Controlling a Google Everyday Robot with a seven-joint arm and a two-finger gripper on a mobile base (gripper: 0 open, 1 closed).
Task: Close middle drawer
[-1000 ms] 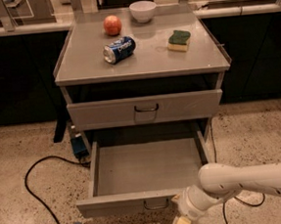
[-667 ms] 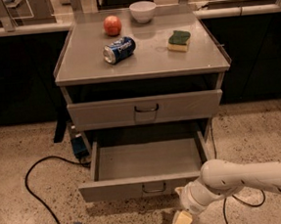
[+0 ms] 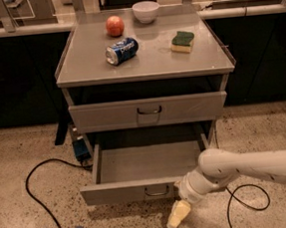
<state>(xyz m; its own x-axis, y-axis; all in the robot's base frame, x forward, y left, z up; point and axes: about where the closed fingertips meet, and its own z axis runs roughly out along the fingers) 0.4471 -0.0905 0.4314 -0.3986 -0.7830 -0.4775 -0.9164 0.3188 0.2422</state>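
Black cable (image 3: 32, 195) curling over speckled stone floor left of the cabinet (image 3: 144, 66), smooth grey metal box, middle drawer (image 3: 125, 191) – wide, shallow, flat-fronted – pulled out from the cabinet's front, cream tapered gripper (image 3: 178, 216) low at the cabinet's front right – open or closed, impossible to tell
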